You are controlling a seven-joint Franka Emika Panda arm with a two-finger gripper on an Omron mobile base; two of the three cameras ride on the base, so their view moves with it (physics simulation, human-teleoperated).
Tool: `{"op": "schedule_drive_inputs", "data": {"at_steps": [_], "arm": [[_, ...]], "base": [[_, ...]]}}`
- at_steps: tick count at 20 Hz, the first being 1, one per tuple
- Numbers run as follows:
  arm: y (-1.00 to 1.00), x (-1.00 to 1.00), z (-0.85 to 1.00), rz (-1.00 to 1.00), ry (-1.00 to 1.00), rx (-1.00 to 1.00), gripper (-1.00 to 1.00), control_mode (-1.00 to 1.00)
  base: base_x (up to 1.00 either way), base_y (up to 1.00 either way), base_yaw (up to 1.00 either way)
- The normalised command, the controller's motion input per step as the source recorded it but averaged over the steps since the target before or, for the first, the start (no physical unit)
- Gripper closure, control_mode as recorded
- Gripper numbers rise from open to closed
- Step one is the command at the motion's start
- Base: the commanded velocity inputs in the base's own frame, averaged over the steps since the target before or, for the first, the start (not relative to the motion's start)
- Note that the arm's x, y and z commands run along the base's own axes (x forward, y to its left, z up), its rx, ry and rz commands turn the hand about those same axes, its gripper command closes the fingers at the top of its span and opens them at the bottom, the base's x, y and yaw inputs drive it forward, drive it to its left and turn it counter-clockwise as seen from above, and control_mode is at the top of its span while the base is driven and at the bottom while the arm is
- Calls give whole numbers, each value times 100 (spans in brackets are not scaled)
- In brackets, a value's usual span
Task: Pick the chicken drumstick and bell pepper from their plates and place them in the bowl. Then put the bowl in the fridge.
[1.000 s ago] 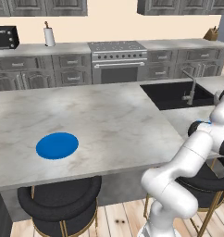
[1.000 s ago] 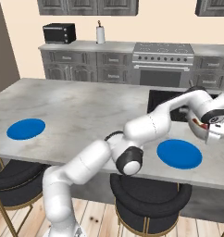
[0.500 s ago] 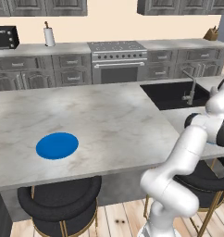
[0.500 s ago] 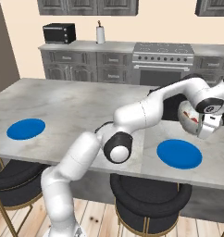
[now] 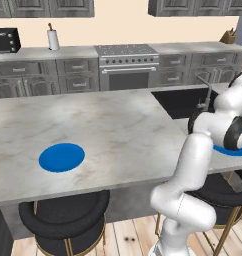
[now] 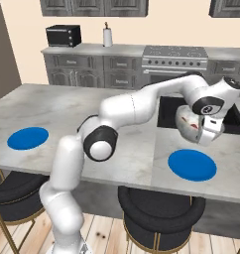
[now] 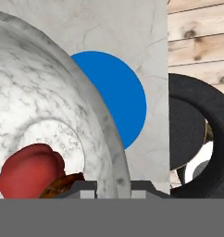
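Above the veined island, jaws pinching rounded speckled marble bowl point(image 7: 49, 115) rim, glossy red bell pepper point(image 7: 30, 170) inside

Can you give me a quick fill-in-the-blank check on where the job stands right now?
1. The gripper is shut on the rim of the ____.
2. The red bell pepper lies inside the ____.
3. Both plates on the counter are the colour ____.
4. The bowl hangs above the counter, not resting on a ____.

Missing words: bowl; bowl; blue; plate
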Motion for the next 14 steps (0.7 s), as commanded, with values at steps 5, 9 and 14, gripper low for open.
{"op": "schedule_drive_inputs", "data": {"at_steps": [5,9,14], "arm": [[80,-23,0,0,-3,-12,100,-100],[75,-19,12,0,0,-12,100,-100],[77,-10,13,3,0,-12,100,-100]], "base": [[0,0,0],[0,0,0],[0,0,0]]}}
